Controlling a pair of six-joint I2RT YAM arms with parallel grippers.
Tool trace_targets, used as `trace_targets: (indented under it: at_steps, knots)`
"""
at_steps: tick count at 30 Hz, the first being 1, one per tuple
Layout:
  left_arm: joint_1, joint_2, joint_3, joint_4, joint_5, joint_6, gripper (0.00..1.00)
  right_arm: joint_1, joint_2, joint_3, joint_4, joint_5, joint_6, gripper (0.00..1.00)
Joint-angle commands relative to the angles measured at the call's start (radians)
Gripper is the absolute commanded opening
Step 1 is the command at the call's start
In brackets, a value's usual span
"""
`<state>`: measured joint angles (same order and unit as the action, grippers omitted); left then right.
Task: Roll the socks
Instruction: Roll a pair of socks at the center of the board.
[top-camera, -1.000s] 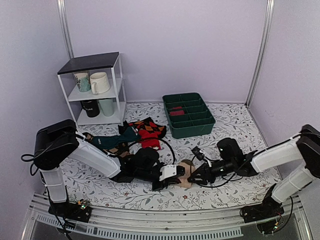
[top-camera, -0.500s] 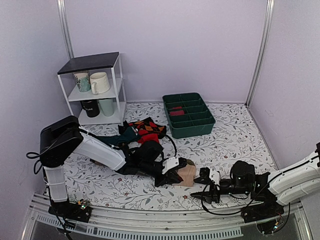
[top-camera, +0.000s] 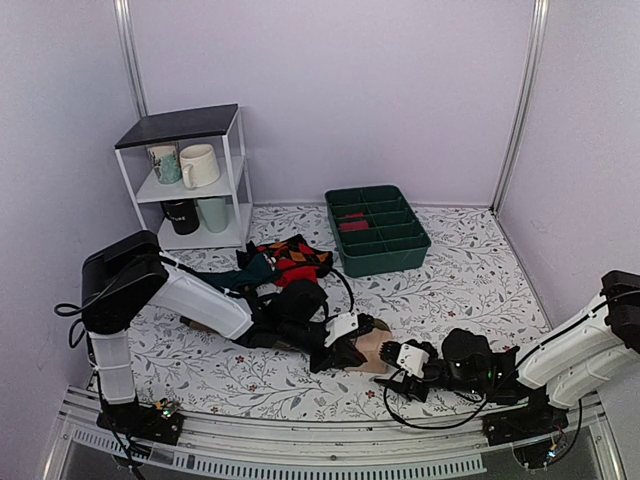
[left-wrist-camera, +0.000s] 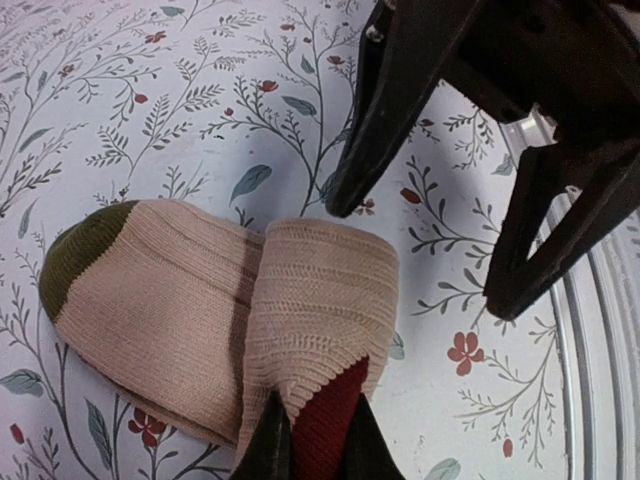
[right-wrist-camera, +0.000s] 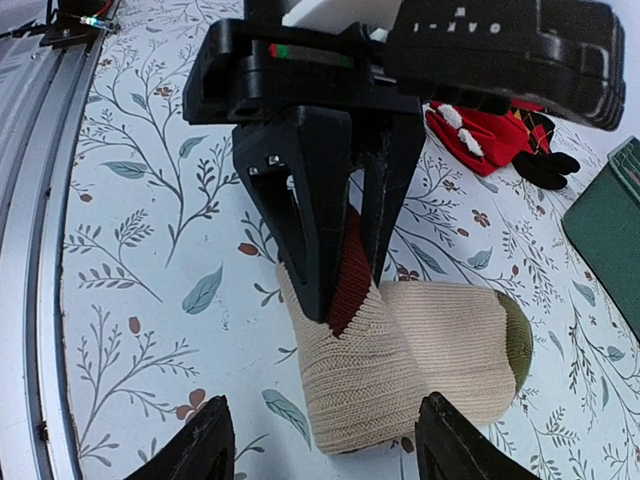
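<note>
The socks (left-wrist-camera: 200, 310) lie rolled into a short beige bundle with an olive end, near the table's front edge (top-camera: 376, 342). A maroon flap sticks out of the roll. My left gripper (left-wrist-camera: 315, 445) is shut on that flap, its fingers (right-wrist-camera: 300, 210) coming in from the far side in the right wrist view. My right gripper (right-wrist-camera: 322, 445) stands open, its two fingertips spread wide just in front of the roll (right-wrist-camera: 420, 360) without touching it. From above, the right gripper (top-camera: 397, 362) sits close to the right of the left gripper (top-camera: 347, 350).
A green divided bin (top-camera: 378, 232) stands at the back. A white shelf (top-camera: 190, 175) with mugs is at the back left. Red-and-black argyle socks (top-camera: 297, 258) and a dark teal sock (top-camera: 232, 278) lie behind the left arm. The metal rail (top-camera: 300, 440) runs along the front edge.
The right gripper left the roll, drew back towards the front edge with its jaws wider, then came back left close to the roll. The left gripper kept its hold and shifted slightly right.
</note>
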<state>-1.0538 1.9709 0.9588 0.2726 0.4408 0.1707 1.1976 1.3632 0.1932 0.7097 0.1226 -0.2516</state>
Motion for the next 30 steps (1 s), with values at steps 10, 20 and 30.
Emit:
trace_targets:
  at_steps: [10,20,30]
  knots:
    - [-0.005,0.106,-0.043,-0.257,0.005,-0.008,0.0,-0.002,0.175,0.084,0.032,0.031,-0.016,0.61]
    - [-0.005,0.116,-0.04,-0.256,0.012,-0.006,0.0,-0.029,0.237,0.095,-0.006,0.007,0.086,0.29]
    - [-0.007,0.016,-0.066,-0.129,-0.097,0.001,0.3,-0.059,0.258,0.098,-0.075,-0.102,0.234,0.06]
